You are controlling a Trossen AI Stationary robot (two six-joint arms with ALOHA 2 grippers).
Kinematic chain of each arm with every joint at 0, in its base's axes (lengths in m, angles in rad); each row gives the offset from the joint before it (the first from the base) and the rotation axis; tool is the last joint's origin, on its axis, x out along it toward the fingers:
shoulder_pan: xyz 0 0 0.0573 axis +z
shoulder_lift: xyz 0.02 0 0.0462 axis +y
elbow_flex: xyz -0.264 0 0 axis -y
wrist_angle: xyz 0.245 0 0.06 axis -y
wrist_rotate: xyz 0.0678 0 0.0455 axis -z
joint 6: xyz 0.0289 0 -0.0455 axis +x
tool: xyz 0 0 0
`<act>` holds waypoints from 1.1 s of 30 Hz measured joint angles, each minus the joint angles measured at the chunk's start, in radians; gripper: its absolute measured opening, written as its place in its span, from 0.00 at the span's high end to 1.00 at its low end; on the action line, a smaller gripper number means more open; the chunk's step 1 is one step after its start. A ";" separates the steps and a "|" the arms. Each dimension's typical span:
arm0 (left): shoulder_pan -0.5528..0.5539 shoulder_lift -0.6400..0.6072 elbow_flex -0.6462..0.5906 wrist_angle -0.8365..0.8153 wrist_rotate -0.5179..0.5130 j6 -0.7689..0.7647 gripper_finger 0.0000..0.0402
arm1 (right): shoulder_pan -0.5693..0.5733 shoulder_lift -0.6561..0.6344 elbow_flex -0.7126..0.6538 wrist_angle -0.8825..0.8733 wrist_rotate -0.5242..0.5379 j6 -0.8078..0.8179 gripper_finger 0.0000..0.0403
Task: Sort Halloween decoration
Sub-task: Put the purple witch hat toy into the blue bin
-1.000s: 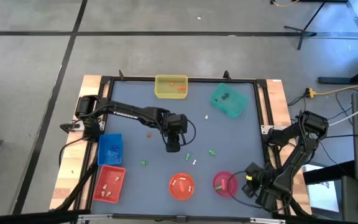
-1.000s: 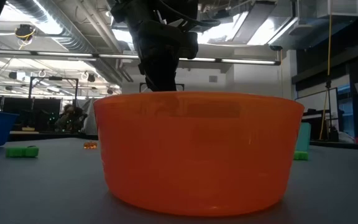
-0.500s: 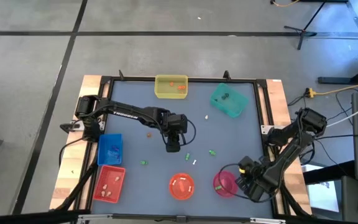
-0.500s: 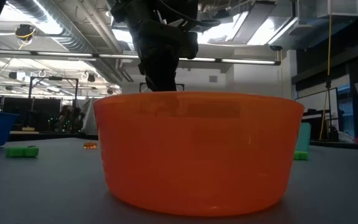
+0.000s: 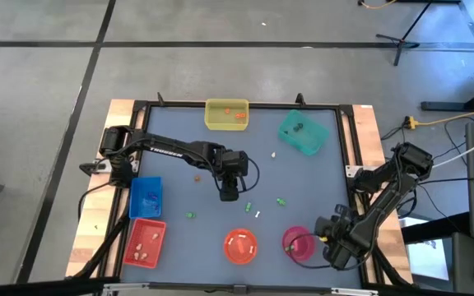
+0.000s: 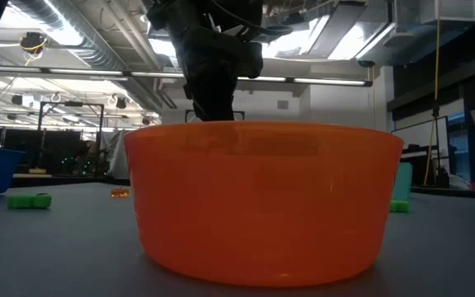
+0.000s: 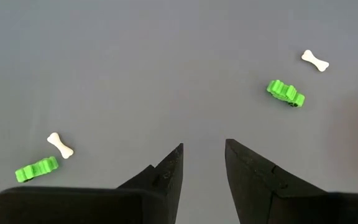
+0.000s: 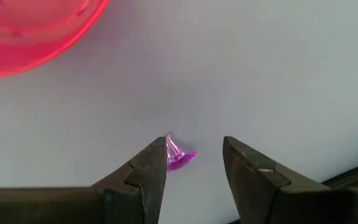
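Your grey surface [image 5: 303,177] sits in a wooden frame on a concrete floor, with the containers set round its edges: a yellow tray [image 5: 226,114] and a teal tray [image 5: 301,133] on the far side, a blue tray [image 5: 146,196] and a red tray [image 5: 145,243] on the left, an orange bowl [image 5: 240,246] and a pink bowl [image 5: 296,243] along the near side.

Your left end effector [image 5: 230,194] hangs over the middle of the surface. In its wrist view the fingers [image 7: 169,171] stand part-way open with only bare surface between them. Around it lie loose trinkets: a green piece [image 7: 285,93] with a white bone [image 7: 315,60] near it, and another green piece [image 7: 36,168] just beside a second white bone [image 7: 59,144].

Your right end effector [image 5: 329,237] is at the near right, just beside the pink bowl. Its fingers [image 8: 151,163] are likewise part-way open, gripping nothing; a small purple trinket [image 8: 176,154] lies on the surface between them, close against one finger.
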 joint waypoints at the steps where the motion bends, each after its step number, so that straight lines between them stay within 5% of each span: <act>1: 0.000 0.000 0.000 0.000 0.000 0.000 0.74 | 0.000 0.000 0.000 0.000 -0.002 -0.011 0.61; 22: 0.000 0.000 0.000 0.000 0.000 0.000 0.74 | 0.000 -0.023 -0.001 -0.071 -0.087 -0.257 0.61; 33: 0.000 0.000 0.000 0.000 -0.001 0.000 0.74 | 0.000 -0.174 -0.155 0.107 -0.204 -0.301 0.61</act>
